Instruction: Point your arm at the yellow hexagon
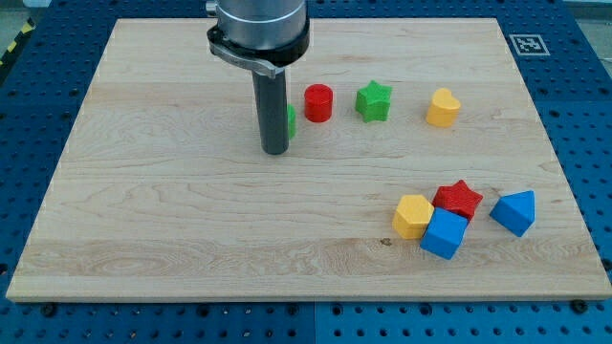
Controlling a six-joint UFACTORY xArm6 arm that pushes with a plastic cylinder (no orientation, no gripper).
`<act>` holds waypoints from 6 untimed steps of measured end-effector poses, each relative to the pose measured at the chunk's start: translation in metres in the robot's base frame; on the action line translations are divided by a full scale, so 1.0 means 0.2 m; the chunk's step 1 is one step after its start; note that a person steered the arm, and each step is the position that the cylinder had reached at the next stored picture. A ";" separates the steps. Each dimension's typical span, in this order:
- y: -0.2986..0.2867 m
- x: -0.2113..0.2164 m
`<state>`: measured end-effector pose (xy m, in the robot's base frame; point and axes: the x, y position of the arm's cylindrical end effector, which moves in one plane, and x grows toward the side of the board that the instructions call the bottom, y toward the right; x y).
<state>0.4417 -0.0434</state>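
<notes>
The yellow hexagon [413,216] lies at the view's lower right, touching a red star [459,198] and a blue cube [445,234]. My tip [275,150] rests on the board at the upper middle, far to the left of and above the hexagon. The rod hides most of a green block [290,119] just to its right; its shape cannot be made out.
A red cylinder [318,102], a green star [374,100] and a yellow heart [443,108] stand in a row right of the tip. A blue triangle [514,211] lies right of the red star. The wooden board [191,239] has edges on all sides.
</notes>
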 end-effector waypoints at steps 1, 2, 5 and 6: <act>0.00 -0.06; -0.02 -0.13; -0.02 0.34; 0.15 0.56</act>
